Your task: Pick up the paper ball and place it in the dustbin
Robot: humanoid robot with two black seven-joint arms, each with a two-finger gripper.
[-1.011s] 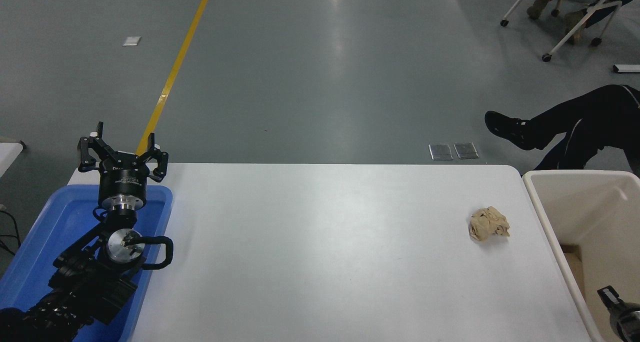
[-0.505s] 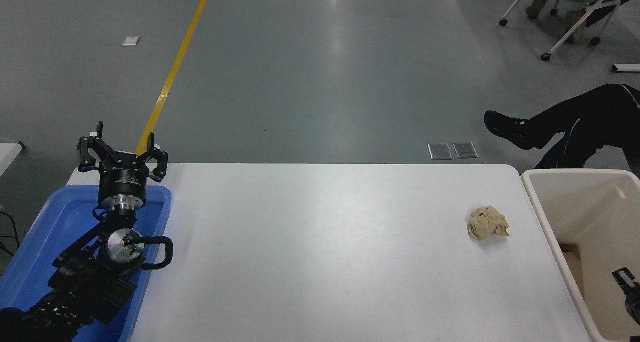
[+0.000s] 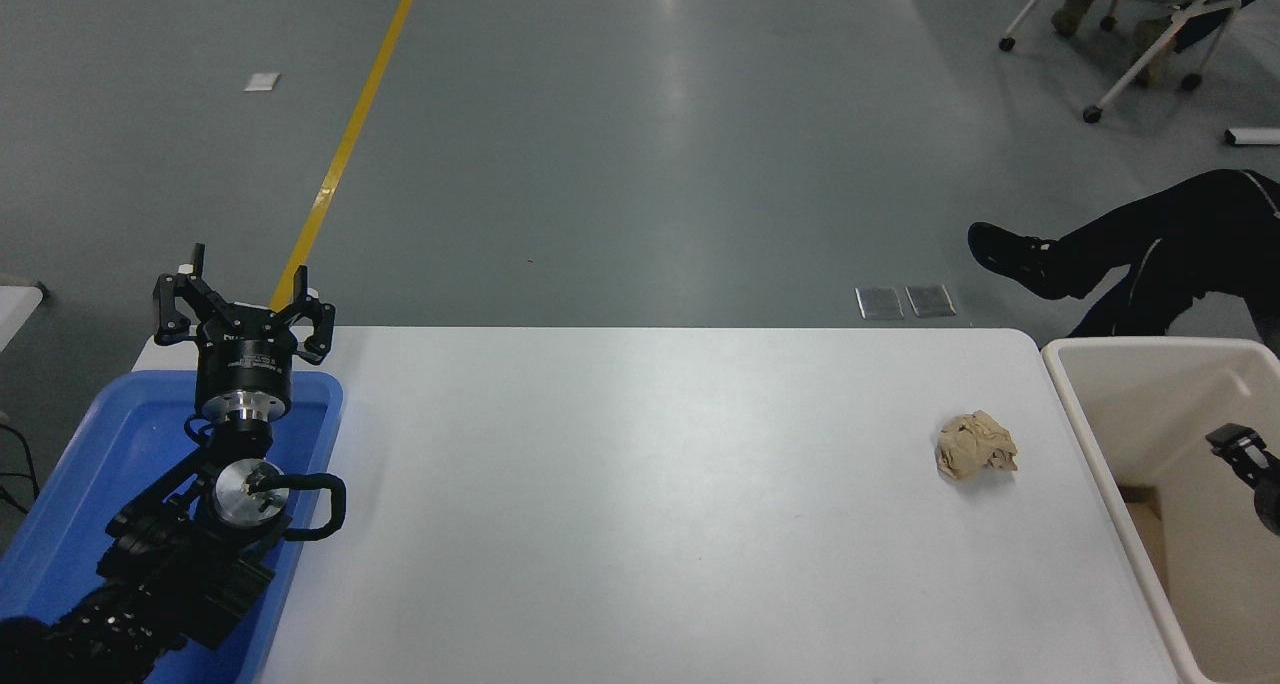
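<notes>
Nothing is done yet: the paper ball (image 3: pixel 977 445) lies on the tabletop (image 3: pixel 640 504) beside the dustbin (image 3: pixel 1085 419); your right claw (image 3: pixel 1238 448), barely visible, can't be judged; everything remains.

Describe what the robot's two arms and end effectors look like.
The left arm is black with silver metal discs at its wrist joints and a looping black cable. Its left end effector is black, with two jointed fingers. Only a small black part of the right end effector shows at the picture's edge.

Bright even overhead light; glare streak on floor (image 3: pixel 680 74); soft shadows.
</notes>
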